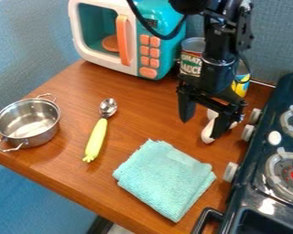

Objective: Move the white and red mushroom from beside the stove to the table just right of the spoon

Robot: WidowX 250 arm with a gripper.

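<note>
My gripper point(199, 129) hangs over the right part of the wooden counter, its two fingers spread wide apart. A white object point(208, 131), partly hidden by the right finger, is beside that fingertip; whether they touch, I cannot tell. Just below the gripper in the view lies a folded teal cloth point(164, 179). To its left is a spoon point(97, 135) with a pale yellow handle, its metal bowl pointing toward the back. A shiny metal pot point(28, 122) with two handles stands at the counter's left edge.
A teal and white toy microwave point(154, 55) stands at the back. Behind the arm are a labelled can point(190, 63) and a yellow and blue container point(241, 85). A dark toy stove point(259, 183) with burners and white knobs borders the right side.
</note>
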